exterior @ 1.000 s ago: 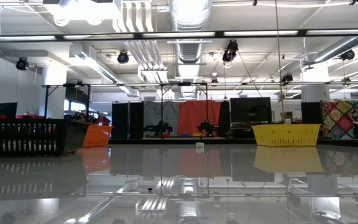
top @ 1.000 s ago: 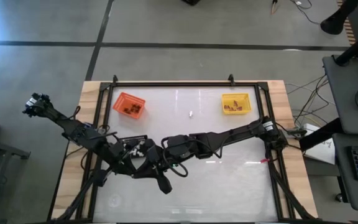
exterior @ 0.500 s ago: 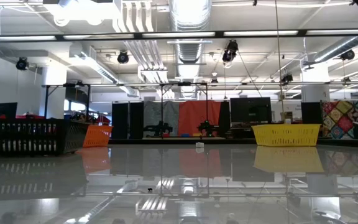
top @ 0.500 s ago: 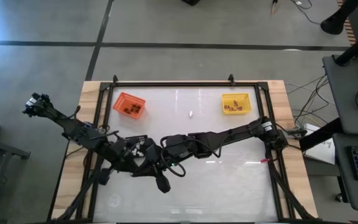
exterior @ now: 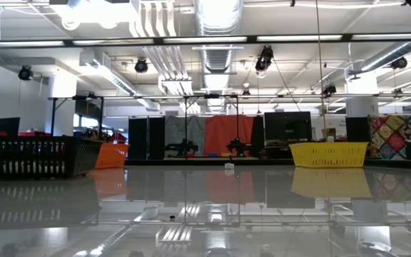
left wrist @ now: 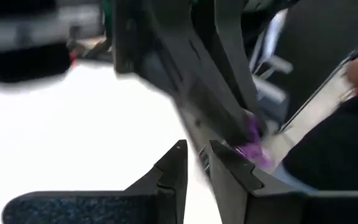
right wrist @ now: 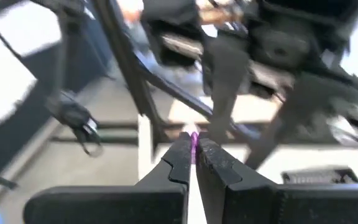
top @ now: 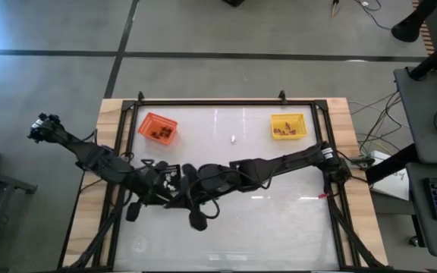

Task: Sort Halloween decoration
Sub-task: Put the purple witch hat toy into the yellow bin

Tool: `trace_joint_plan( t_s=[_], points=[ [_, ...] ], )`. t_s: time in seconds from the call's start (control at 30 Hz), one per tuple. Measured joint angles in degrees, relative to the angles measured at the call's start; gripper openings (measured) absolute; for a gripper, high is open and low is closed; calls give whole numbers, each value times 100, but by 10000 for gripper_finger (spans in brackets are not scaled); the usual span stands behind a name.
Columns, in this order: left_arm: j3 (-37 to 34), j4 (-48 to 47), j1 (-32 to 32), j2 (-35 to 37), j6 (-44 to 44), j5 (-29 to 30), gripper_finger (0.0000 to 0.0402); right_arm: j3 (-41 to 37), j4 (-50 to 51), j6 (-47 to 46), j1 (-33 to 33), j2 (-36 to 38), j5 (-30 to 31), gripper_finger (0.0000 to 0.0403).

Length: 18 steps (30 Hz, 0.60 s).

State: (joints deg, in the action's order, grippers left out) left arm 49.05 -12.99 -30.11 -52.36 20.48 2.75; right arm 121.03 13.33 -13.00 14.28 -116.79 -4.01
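Note:
A tiny purple trinket (right wrist: 193,138) of the Halloween decoration sits between the fingertips of my right gripper (right wrist: 192,143), which is shut on it. My right gripper (top: 182,182) reaches from the table's right to above the black tray (top: 165,170). There it meets my left gripper (top: 171,184) nose to nose. My left gripper (left wrist: 196,149) stands open by a narrow gap with nothing in it. The purple trinket (left wrist: 252,148) shows just beyond its fingers. A white trinket (top: 233,139) lies alone on the table farther back. Neither gripper shows in the low view. My right gripper pinches the purple trinket between its two fingertips (right wrist: 182,152); only a thin sliver (right wrist: 194,135) shows in the slit between them. The fingers come nearly level from the table's right. The trinket is lifted clear, above the black tray.
An orange tray (top: 158,127) with dark trinkets stands at the far left, and a yellow tray (top: 287,125) with brownish ones at the far right. White trinkets (top: 174,176) lie in the black tray under the arms. A black frame (top: 226,102) rims the white table.
Both wrists have tipped their noses up toward level above the black tray, and the two hands have stayed about where they were. Both grippers' bodies now lie a little farther toward the table's far side in the high view.

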Motion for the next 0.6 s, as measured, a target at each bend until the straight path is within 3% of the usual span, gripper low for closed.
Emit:
trace_joint_plan(
  t_s=[0.27, 0.6],
  points=[
    [720, -1660, -12, 0, -11, 335, 55, 585, 2387, 254, -108, 312, 1163, 8],
    [1217, -2672, -13, 0, -287, 948, 55, 801, 4659, 62, -218, 683, 1766, 8]
  ],
)
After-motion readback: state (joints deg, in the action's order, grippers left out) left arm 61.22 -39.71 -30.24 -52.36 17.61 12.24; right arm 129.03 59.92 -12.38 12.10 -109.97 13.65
